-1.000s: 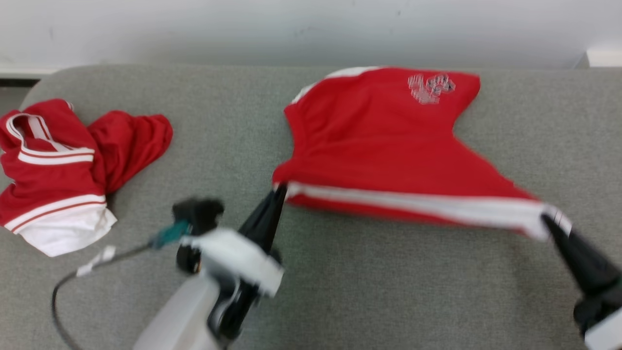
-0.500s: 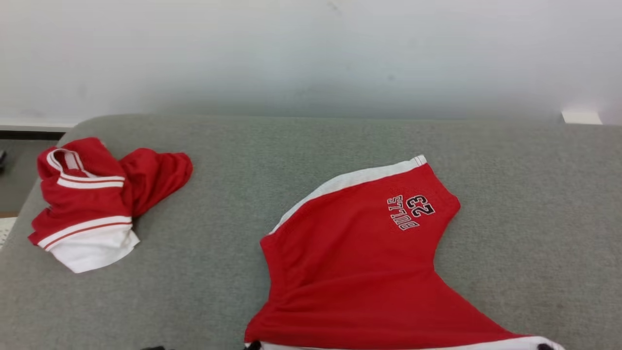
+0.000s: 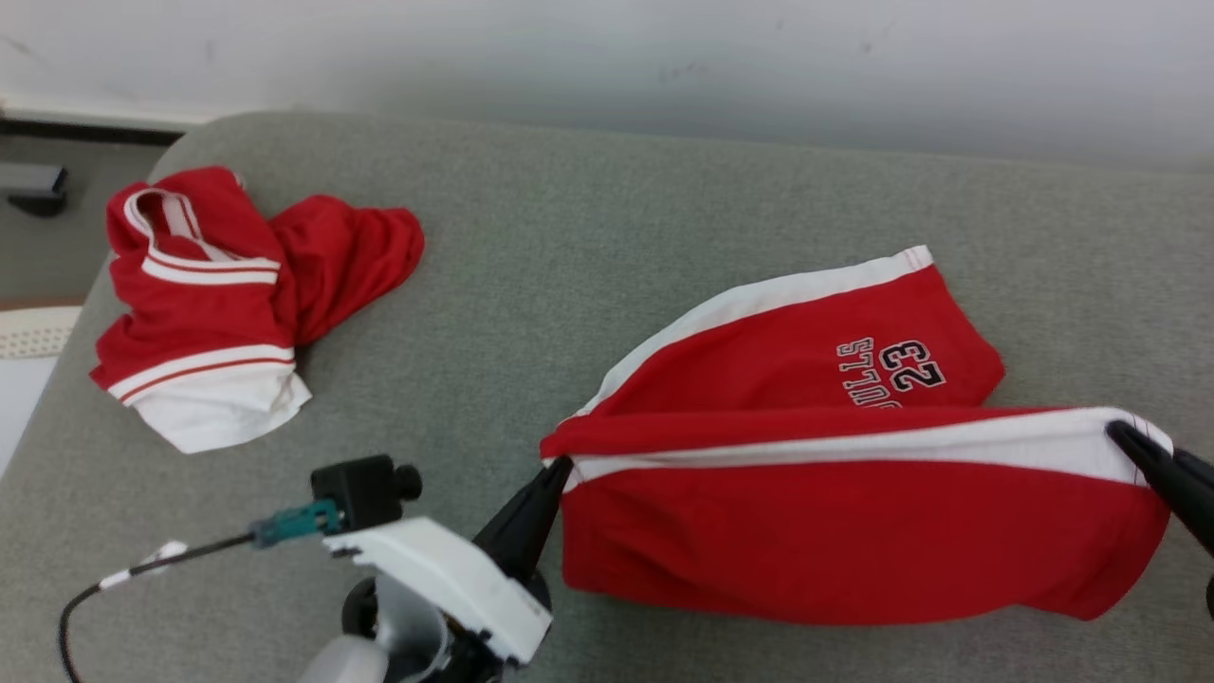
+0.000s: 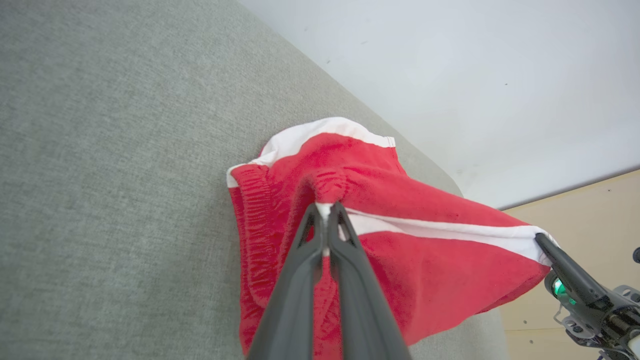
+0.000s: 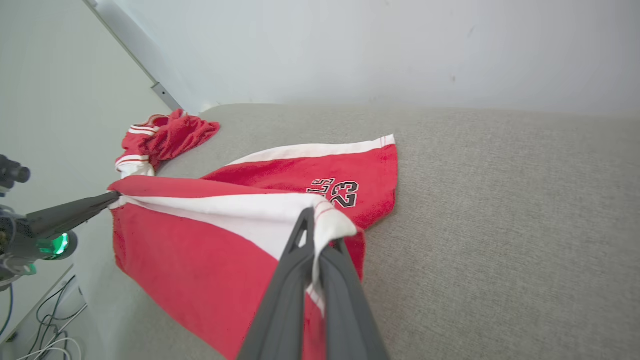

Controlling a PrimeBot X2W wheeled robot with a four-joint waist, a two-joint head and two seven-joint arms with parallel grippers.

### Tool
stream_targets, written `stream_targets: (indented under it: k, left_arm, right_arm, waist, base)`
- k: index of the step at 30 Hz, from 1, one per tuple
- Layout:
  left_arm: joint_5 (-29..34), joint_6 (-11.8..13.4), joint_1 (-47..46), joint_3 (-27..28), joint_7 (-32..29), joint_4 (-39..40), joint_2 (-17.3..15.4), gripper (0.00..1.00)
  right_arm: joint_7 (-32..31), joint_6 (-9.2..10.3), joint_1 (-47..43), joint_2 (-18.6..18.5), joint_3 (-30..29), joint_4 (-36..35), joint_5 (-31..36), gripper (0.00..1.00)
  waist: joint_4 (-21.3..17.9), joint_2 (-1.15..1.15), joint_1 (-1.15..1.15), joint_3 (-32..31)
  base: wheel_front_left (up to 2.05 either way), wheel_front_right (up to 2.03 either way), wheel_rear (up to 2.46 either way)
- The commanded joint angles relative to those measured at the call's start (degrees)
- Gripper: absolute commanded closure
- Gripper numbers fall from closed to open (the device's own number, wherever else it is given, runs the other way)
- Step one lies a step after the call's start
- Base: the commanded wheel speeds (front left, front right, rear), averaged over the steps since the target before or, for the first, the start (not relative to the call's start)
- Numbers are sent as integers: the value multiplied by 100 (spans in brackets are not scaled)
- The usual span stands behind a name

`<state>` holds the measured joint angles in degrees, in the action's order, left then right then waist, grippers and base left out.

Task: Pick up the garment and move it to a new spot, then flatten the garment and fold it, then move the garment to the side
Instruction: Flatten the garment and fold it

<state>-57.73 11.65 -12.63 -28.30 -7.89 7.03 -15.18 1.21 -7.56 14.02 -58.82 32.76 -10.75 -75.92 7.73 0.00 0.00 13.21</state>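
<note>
- Since earlier, your red shorts with white side stripes have lifted by one striped edge, the far half lying on the grey fabric cushion.
- Your left gripper and right gripper each pinch an end of that edge.
- The fold looks underway; you still have the move aside.

All views are brightly, evenly lit by diffuse light; focus is sharp, and a faint shadow is cast under the garment.

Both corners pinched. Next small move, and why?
Probably carry the held edge forward and lower it: left end effector and right end effector pinch the striped edge of the red shorts raised, while the printed leg lies flat beyond it.
</note>
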Motion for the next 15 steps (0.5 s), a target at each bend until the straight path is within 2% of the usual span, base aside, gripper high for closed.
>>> stream_targets:
  k: [1, 7, 15]
  left_arm:
    - [54, -32, -191, -35, 20, -161, 103, 100]
    - [206, -98, -1131, -113, 248, -1145, 693, 100]
    - [220, -182, -1909, -209, 641, -1916, 1091, 100]
  right_arm:
    - [-156, 14, 285, 92, 56, 159, -42, 100]
    - [-691, 14, 1587, 575, 238, 1073, -217, 100]
    - [-805, 14, 2618, 854, 509, 1851, -156, 100]
  waist:
    - [284, 0, 0, 343]
    - [607, 0, 0, 759]
    - [852, 0, 0, 1112]
  base:
    - [0, 0, 0]
    - [0, 0, 0]
    - [0, 0, 0]
